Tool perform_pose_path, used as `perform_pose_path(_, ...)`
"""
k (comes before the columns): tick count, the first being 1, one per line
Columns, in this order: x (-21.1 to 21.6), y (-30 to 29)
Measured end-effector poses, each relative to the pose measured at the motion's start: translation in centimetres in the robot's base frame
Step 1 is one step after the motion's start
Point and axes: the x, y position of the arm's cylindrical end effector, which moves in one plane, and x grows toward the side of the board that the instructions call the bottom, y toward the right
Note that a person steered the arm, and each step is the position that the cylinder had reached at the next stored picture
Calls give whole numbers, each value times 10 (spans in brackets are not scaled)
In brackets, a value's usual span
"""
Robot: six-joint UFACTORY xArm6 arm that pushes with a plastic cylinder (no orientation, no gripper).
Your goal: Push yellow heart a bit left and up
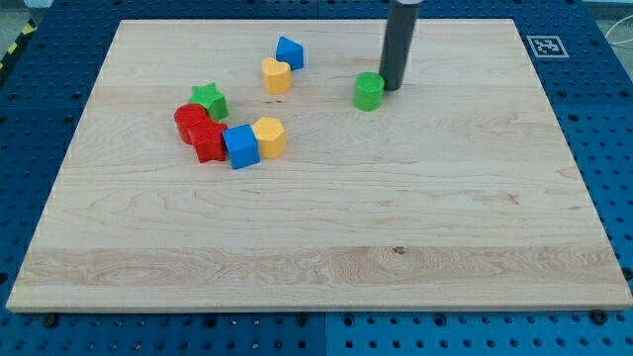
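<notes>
Rod's lower end, my tip (391, 89), touches the green cylinder block's (369, 91) right side on the pale wooden board (316, 247); no claw fitted. Yellow heart block (277, 75) sits well left, just beside the blue block (290, 51).

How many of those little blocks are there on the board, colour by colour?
Red: 2, a round block and another red block
Green: 2, a star and a round green block
Blue: 2, a cube and another blue block
Yellow: 2, a heart and another yellow block
Total: 8
</notes>
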Motion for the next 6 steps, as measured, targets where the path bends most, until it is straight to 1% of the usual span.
perform_pose_path(2, 4, -65)
perform_pose_path(4, -1, -113)
perform_pose_path(5, -10, -130)
perform_pose_path(6, -24, -130)
